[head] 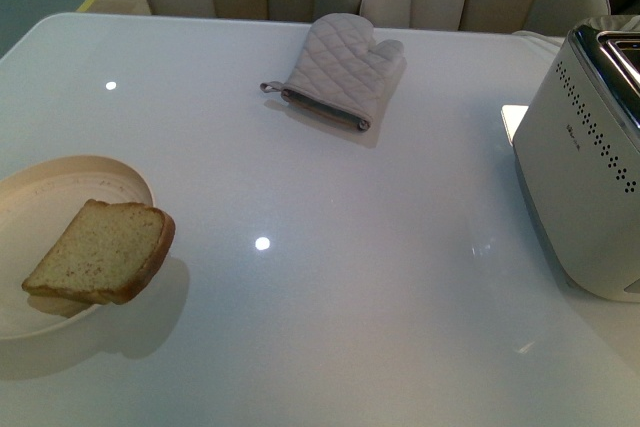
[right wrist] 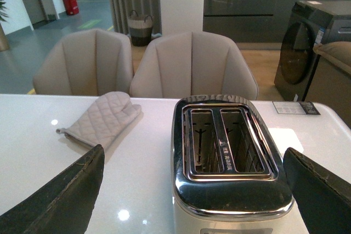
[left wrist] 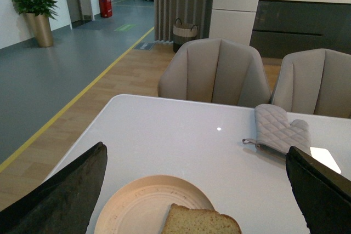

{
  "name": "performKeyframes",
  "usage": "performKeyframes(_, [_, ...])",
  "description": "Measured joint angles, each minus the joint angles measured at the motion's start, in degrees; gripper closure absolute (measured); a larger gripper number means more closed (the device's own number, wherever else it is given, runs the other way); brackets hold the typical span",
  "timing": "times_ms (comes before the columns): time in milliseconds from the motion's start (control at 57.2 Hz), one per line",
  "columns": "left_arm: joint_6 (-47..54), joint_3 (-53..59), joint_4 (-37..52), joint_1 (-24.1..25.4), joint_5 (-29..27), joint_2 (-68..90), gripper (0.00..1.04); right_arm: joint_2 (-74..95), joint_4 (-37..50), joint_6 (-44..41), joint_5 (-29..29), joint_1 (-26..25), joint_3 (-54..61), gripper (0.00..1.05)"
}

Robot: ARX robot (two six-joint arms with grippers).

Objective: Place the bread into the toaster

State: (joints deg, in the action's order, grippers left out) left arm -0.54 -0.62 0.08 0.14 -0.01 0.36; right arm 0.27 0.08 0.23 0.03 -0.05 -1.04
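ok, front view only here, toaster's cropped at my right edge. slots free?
Observer: Yes. The right wrist view shows the toaster from above: two slots, both empty.
Operator: arms? none in my feed.
Observer: The right gripper has its jaws wide apart, holding nothing, facing the toaster.
Operator: left one?
Observer: The left gripper is open and empty too; its camera looks at the bread resting on the plate.
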Motion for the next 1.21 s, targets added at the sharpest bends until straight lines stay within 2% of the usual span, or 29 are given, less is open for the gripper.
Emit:
performKeyframes(559, [0.0,0.0,0.0,0.0,0.0,0.0,0.07,0.0,0.0,0.0,0.0,0.0,0.0,0.09])
performKeyframes(612, [-2.49,-1.27,-3.45,0.96,3.3,1.77,0.07,0.0,0.0,0.0,0.02,0.0,0.0,0.09])
performKeyframes(664, [-10.32,-6.16,-13.42,3.3,11.47,8.83,0.07,0.0,0.0,-0.02,-0.09,0.0,0.0,0.09])
performKeyframes(699, [-14.25,-7.91,-13.99,4.83,13.88,13.35,0.07,0.0,0.0,-0.02,-0.04,0.0,0.0,0.09])
performKeyframes(769, [-16.81,-10.21,-8.96,8.46,17.05,20.41,0.07,0.0,0.0,-0.02,0.0,0.0,0.0,0.09])
performKeyframes(909, [-17.05,-11.58,2.75,13.73,19.12,32.7,0.07,0.0,0.0,-0.02,-0.02,0.0,0.0,0.09])
performKeyframes(1136, [-11.19,-14.01,28.06,19.02,17.05,66.31,0.07,0.0,0.0,-0.02,-0.02,0.0,0.0,0.09])
performKeyframes(1206, [-9.16,-15.32,33.0,20.11,16.11,74.49,0.07,0.0,0.0,-0.02,-0.02,0.0,0.0,0.09])
